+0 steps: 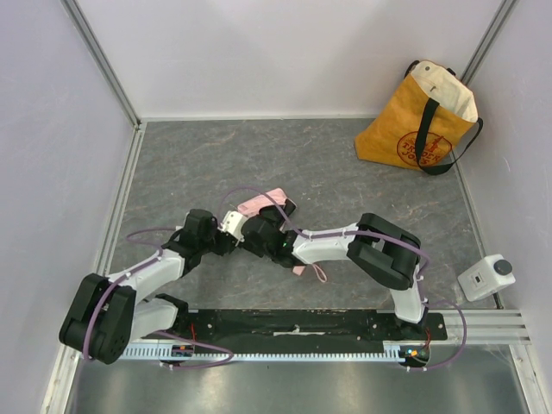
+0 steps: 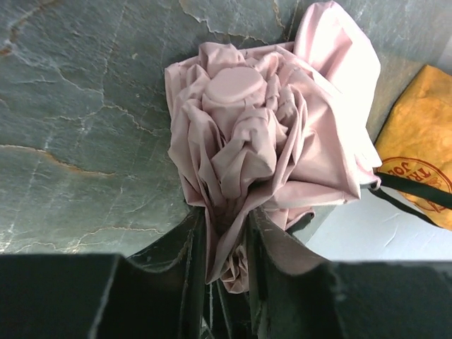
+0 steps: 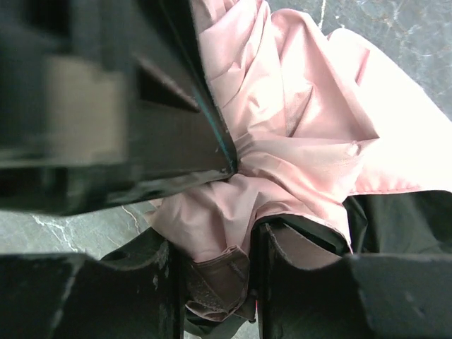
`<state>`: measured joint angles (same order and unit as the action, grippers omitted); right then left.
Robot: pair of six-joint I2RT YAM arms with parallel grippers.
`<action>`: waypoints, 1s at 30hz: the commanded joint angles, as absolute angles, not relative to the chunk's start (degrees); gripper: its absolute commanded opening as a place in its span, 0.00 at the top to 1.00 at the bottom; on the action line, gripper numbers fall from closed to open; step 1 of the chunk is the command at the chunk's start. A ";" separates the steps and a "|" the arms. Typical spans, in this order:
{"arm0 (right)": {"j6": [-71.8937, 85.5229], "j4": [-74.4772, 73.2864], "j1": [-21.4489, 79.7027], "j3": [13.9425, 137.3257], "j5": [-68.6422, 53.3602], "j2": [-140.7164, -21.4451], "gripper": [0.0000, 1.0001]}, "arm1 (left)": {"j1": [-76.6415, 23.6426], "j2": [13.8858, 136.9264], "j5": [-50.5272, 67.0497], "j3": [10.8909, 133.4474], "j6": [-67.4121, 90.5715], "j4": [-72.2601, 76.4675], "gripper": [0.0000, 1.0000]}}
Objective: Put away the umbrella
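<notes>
The umbrella (image 1: 263, 202) is a crumpled bundle of pale pink fabric held low over the grey table, left of its middle, between the two arms. From the left, my left gripper (image 1: 233, 227) is shut on it. In the left wrist view the umbrella's folds (image 2: 254, 120) bunch up around a round pink cap, and the gripper (image 2: 226, 215) pinches a fold. My right gripper (image 1: 260, 228) comes in from the right. In the right wrist view that gripper (image 3: 215, 240) is shut on the umbrella's fabric (image 3: 296, 134) and its closure strap (image 3: 219, 272). A pink wrist strap (image 1: 312, 270) hangs under the right arm.
A yellow tote bag (image 1: 420, 121) stands open at the back right corner and shows in the left wrist view (image 2: 418, 169). A small white box (image 1: 487, 276) sits at the right edge. White walls close three sides. The left gripper's black body (image 3: 134, 134) crowds the right wrist view.
</notes>
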<state>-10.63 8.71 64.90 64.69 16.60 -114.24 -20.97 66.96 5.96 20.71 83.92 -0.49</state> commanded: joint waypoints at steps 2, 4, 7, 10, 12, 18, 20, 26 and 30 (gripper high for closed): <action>-4.57 -9.48 61.71 61.87 -12.54 -123.75 1.00 | -21.62 65.06 4.92 14.77 78.23 -2.12 0.79; -4.57 -12.20 59.95 63.27 -19.22 -125.15 1.00 | -21.36 60.58 4.40 11.97 75.51 2.35 0.57; -6.15 -19.75 58.10 66.61 -22.85 -127.44 1.00 | -20.74 49.09 3.53 4.16 72.34 12.64 0.20; -6.59 -20.48 56.96 66.01 -23.28 -127.62 1.00 | -20.66 37.39 1.85 0.97 68.84 12.84 0.08; -5.98 -20.65 55.73 66.27 -26.43 -128.40 1.00 | -20.65 32.11 1.76 0.88 66.72 10.99 0.07; -4.13 -24.78 49.06 69.08 -43.99 -132.53 1.00 | -20.57 26.72 4.65 0.88 65.30 8.80 0.05; -6.84 -30.29 47.38 72.05 -49.90 -136.12 1.00 | -20.48 28.03 5.10 0.88 65.30 8.53 0.05; -2.65 -30.17 44.30 74.18 -52.90 -141.59 1.00 | -20.65 35.50 4.04 4.21 68.98 3.62 0.07; 1.48 -26.90 44.03 74.26 -53.26 -140.10 1.00 | -20.83 39.71 5.97 3.17 75.21 4.48 0.08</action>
